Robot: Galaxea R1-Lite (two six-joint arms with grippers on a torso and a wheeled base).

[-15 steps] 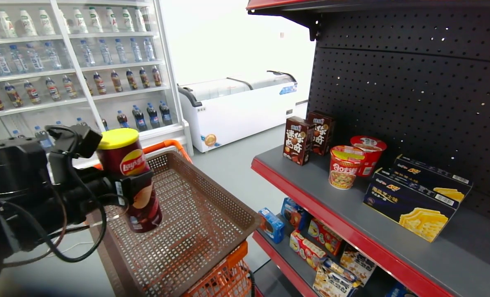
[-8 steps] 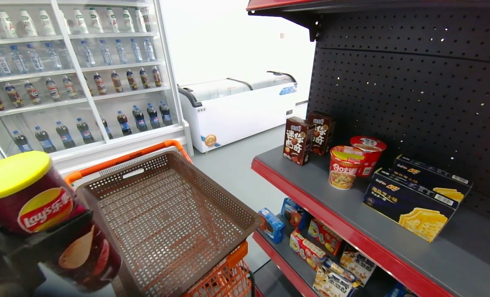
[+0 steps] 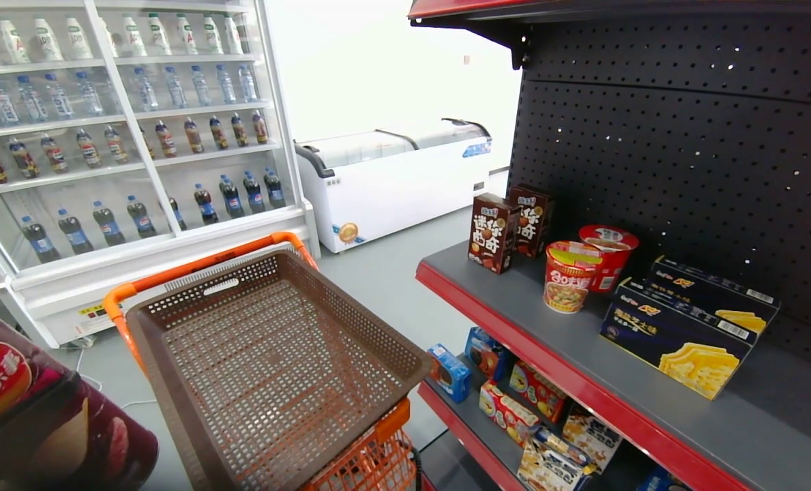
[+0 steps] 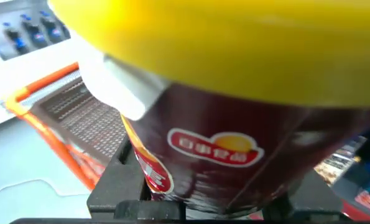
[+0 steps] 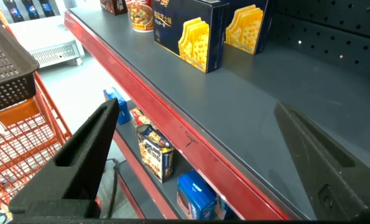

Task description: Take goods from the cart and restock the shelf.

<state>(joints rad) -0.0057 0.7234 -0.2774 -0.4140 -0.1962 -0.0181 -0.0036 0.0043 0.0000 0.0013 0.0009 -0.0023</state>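
A dark red chips can [image 3: 37,423] with a yellow lid [image 4: 234,43] sits at the bottom left corner of the head view, left of the cart. My left gripper [image 4: 203,202] is shut on the can [image 4: 234,149], its black fingers [image 4: 119,186] clamped on the can's body. The brown perforated basket [image 3: 275,354] rests on the orange cart [image 3: 364,464]. The grey shelf [image 3: 514,307] with its red front edge stands to the right. My right gripper [image 5: 197,155] is open above the shelf's [image 5: 247,118] front edge, nothing between its fingers [image 5: 79,162].
On the shelf stand two brown boxes [image 3: 494,232], two noodle cups [image 3: 569,276] and dark blue cracker boxes [image 3: 678,337]. Snack packs [image 3: 514,402] fill the lower shelf. A drinks fridge [image 3: 119,136] and a chest freezer [image 3: 391,177] stand behind the cart.
My left arm has carried the chips can from above the basket up and to the left, closer to the head camera. Cart and shelf goods have not moved.
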